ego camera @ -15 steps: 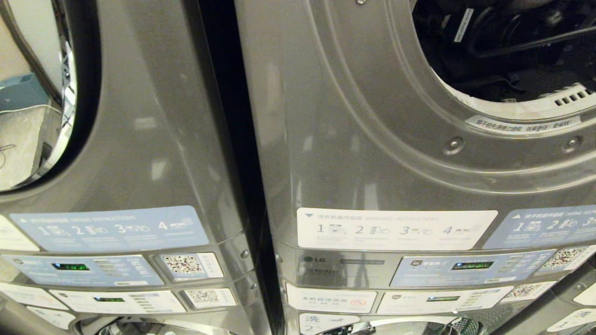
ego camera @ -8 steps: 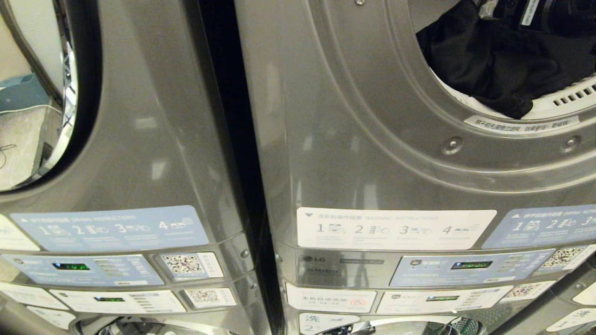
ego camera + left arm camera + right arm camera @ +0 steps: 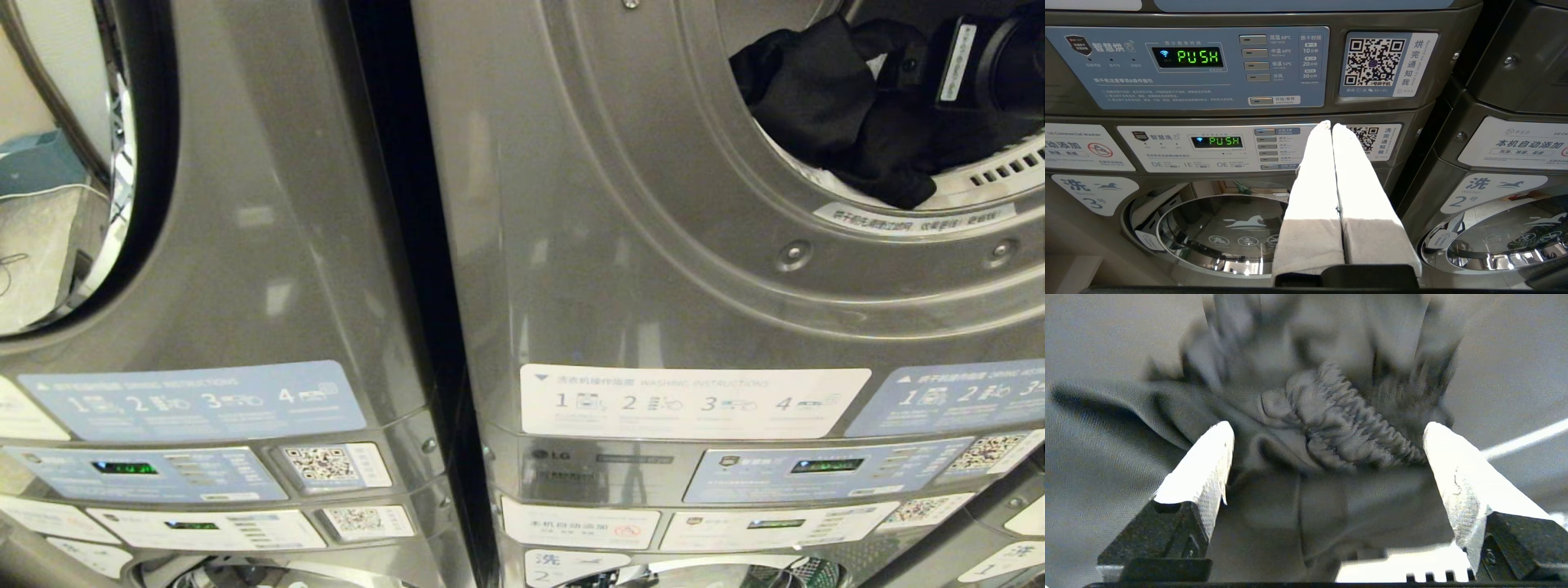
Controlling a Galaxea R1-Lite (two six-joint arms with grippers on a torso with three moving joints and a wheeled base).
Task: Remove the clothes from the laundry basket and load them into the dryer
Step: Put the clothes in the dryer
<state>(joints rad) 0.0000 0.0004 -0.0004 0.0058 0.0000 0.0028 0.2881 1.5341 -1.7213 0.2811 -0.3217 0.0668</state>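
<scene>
Head view | dryer (image 3: pixel 620 204): dark garment (image 3: pixel 824 106) inside | right fingers (image 3: pixel 1208 465) spread | left fingers (image 3: pixel 1314 179) pressed together

Dryer opening (image 3: pixel 784 175) clogged by black garment (image 3: pixel 824 106); right arm (image 3: pixel 992 61) inside.

Readable signs on the stacked laundry machines

Both green displays (image 3: pixel 1199 56) read "PUSH"; an "LG" badge (image 3: pixel 551 456) marks the right machine; instruction stickers (image 3: pixel 694 402) number steps 1–4; washer labels (image 3: pixel 1492 192) show "2", "3".
</scene>
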